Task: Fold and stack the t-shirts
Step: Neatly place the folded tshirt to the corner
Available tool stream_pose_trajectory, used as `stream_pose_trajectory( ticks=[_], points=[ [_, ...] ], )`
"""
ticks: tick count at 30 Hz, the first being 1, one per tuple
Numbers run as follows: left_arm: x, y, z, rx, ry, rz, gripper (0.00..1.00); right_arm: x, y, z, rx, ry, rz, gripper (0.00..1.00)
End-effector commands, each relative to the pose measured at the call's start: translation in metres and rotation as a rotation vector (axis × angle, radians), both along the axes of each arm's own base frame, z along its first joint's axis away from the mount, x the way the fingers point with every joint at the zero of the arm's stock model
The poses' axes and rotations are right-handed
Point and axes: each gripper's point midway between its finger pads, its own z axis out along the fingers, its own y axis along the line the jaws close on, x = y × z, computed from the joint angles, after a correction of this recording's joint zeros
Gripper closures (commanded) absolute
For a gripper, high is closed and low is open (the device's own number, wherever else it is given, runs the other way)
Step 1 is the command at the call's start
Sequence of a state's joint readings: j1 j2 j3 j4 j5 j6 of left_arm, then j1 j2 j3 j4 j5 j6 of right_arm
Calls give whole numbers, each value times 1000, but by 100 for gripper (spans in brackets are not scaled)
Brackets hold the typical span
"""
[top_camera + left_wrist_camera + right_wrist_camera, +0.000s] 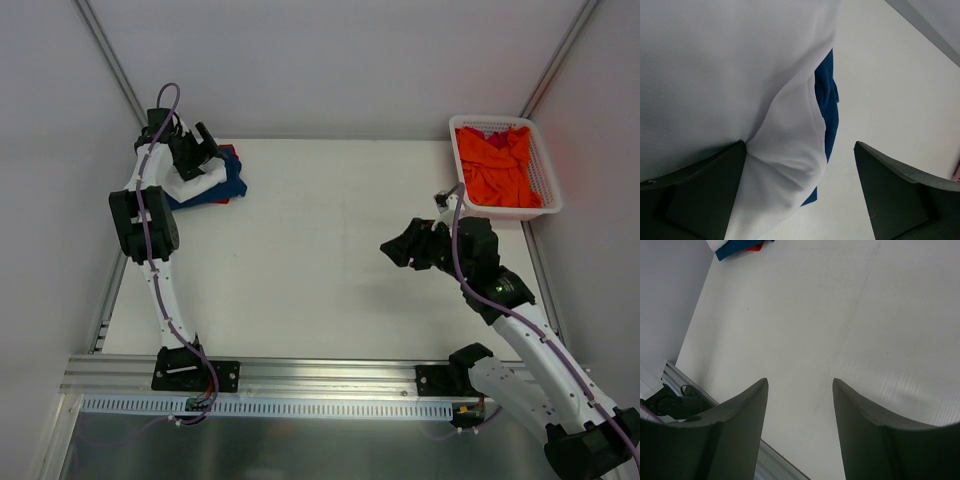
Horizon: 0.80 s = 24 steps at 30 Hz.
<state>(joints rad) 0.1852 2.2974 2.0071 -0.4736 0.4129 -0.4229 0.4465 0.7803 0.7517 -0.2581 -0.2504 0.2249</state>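
Observation:
At the table's far left lies a stack of folded t-shirts: a white t-shirt [200,186] on a dark blue t-shirt [233,186], with a red t-shirt [231,151] peeking out underneath. My left gripper [199,150] hangs over this stack, open. In the left wrist view the white t-shirt [730,70] fills the left half of the frame, and its folded edge lies between the wide-apart fingers of my left gripper [800,145]. The dark blue t-shirt [829,110] shows beside it. My right gripper [400,246] [800,381] hovers open and empty over the bare table. An orange t-shirt [497,170] lies crumpled in the basket.
The white lattice basket [458,160] stands at the back right corner. An aluminium rail [320,375] runs along the near edge, carrying both arm bases. Grey walls close in the table on the left, back and right. The right wrist view catches the stack's dark blue corner [735,250].

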Motion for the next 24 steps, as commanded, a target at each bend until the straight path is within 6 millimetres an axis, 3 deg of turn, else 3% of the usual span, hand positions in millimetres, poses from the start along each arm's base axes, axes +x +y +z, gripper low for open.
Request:
stream_pose_trajectory(
  ticks=[1, 6, 7, 11, 15, 18, 19, 24],
  points=[
    [-23, -18, 12, -43, 49, -35, 8, 2, 0, 5, 22, -9, -10, 42],
    [-27, -17, 63, 23, -56, -42, 7, 3, -2, 3, 17, -6, -22, 42],
    [-30, -19, 83, 34, -93, -47, 7, 4, -2, 2, 13, -5, -24, 42],
    [-45, -38, 124, 69, -168, -76, 5, 8, -4, 0, -1, 3, -40, 40],
    [-60, -77, 165, 114, -257, -134, 4, 13, -7, 2, -26, 7, -61, 37],
    [-75, -95, 203, 110, -335, -160, 3, 16, -12, 0, -59, 19, -87, 35],
    [-82, -117, 210, 105, -353, -202, 3, 16, -14, -1, -68, 20, -97, 33],
    [-113, -158, 238, 96, -424, -282, 3, 19, -21, 1, -83, 10, -136, 30]
  ],
)
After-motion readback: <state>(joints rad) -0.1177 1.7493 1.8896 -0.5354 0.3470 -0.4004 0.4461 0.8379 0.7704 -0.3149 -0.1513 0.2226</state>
